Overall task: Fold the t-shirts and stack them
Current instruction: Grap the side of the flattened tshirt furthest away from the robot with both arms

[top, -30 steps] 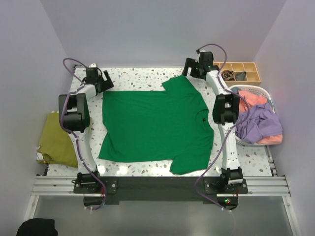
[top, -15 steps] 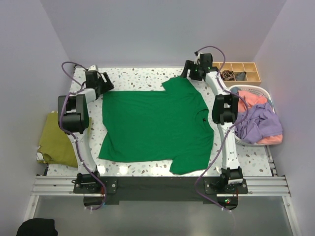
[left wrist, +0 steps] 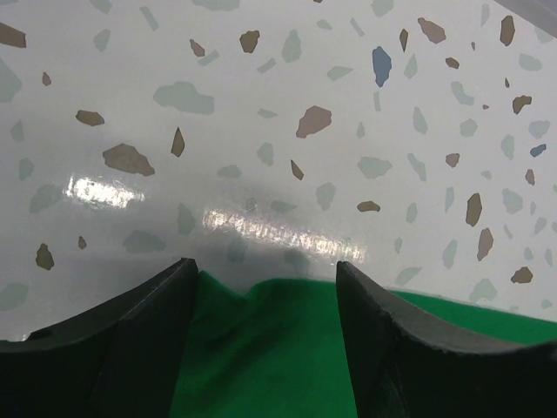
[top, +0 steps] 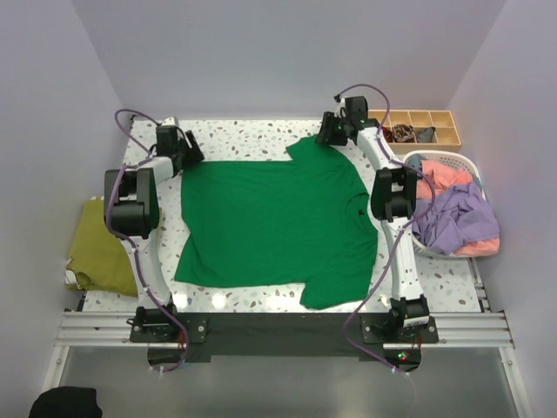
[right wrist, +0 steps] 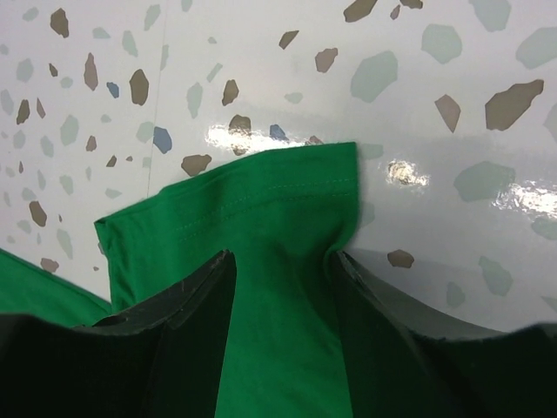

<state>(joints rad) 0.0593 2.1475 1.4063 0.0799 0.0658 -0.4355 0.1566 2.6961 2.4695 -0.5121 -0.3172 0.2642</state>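
A large bright green t-shirt (top: 274, 222) lies spread flat on the speckled table (top: 244, 135). My left gripper (top: 186, 157) is down at the shirt's far left corner. In the left wrist view its jaws (left wrist: 264, 266) stand apart, with a small hump of green cloth (left wrist: 261, 348) between them. My right gripper (top: 327, 134) is at the far sleeve. Its jaws (right wrist: 283, 257) straddle the sleeve (right wrist: 235, 200), the cloth puckering against both fingers, with a gap still between them.
An olive-yellow t-shirt (top: 94, 244) lies folded at the table's left edge. A white slatted basket (top: 448, 157) at the right holds lavender (top: 461, 218) and coral-pink (top: 444, 177) shirts. A wooden compartment tray (top: 426, 129) stands at the back right.
Both grippers have narrowed their jaws around the green cloth. The right gripper has shifted left onto the sleeve, and the left gripper has edged right onto the corner.
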